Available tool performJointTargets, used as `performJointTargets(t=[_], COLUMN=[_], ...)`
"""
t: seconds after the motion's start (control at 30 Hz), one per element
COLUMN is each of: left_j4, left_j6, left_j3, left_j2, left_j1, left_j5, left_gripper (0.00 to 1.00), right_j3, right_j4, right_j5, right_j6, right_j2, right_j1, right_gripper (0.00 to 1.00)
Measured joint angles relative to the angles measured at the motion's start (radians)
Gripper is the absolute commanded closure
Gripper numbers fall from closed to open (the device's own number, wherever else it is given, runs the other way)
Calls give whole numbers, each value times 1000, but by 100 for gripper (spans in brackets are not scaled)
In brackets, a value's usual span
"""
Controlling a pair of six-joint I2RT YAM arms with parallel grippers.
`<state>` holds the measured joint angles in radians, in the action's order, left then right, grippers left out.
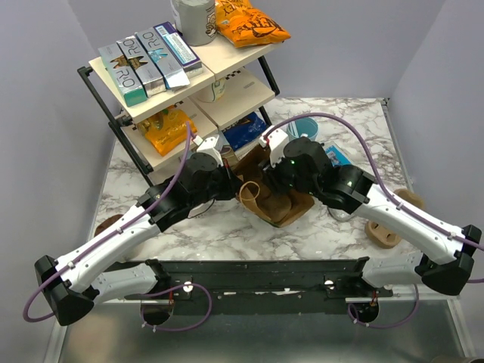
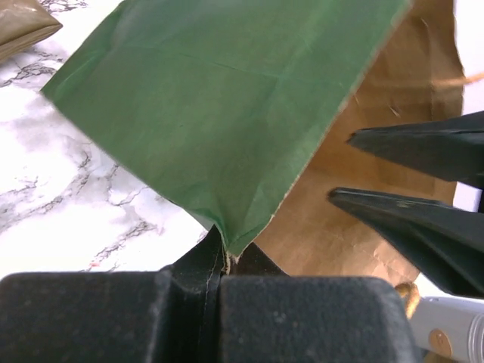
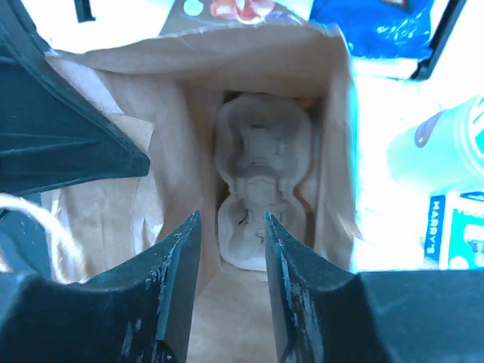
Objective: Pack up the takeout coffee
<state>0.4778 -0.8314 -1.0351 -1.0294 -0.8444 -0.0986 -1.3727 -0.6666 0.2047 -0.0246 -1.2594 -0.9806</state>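
A brown paper bag [image 1: 283, 208] stands open in the middle of the table. My left gripper [image 1: 236, 181] is shut on the bag's rim; in the left wrist view [image 2: 224, 257] the pinched paper [image 2: 219, 113] shows a green outer face. My right gripper [image 1: 266, 181] is open and empty, over the bag's mouth. In the right wrist view [image 3: 231, 219] it looks down into the bag [image 3: 181, 151]. A pale moulded pulp cup carrier [image 3: 261, 189] lies at the bottom, with no cup in it. The lidded takeout coffee cup is out of view.
A black-framed shelf rack [image 1: 162, 106] with boxes and snack bags stands at the back left. A light blue cup [image 3: 442, 144] and a blue box [image 3: 461, 231] sit right of the bag. Another pulp cup carrier lies at the right.
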Motion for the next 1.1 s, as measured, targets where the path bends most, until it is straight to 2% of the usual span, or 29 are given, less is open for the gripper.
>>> performJointTargets(t=[0.07,0.17,0.2,0.27,0.3,0.43,0.6,0.87,1.1], left_j4=[-6,-27,-37,-62,-64,-96,-122,-133,-132], left_j6=[10,45,59,92,94,156,240,358,391], left_j3=[0,3,8,20,27,79,151,174,174], left_j2=[0,-1,-1,-1,0,39,147,283,277], left_j1=[0,0,0,0,0,-7,-27,-42,-42], left_j5=[11,42,61,103,106,150,170,170,170], left_gripper=[100,100,100,100,100,100,100,100,100], right_j3=[2,37,56,94,114,146,179,211,215], right_j4=[2,48,72,126,166,303,455,545,542], right_j5=[0,-4,-16,-58,-95,-220,-308,-251,-175], right_j6=[-2,0,8,26,42,83,123,152,161], right_j2=[-8,26,53,124,173,313,397,410,402], right_j1=[0,0,0,0,0,0,0,0,0], right_gripper=[48,33,22,10,0,0,0,0,0])
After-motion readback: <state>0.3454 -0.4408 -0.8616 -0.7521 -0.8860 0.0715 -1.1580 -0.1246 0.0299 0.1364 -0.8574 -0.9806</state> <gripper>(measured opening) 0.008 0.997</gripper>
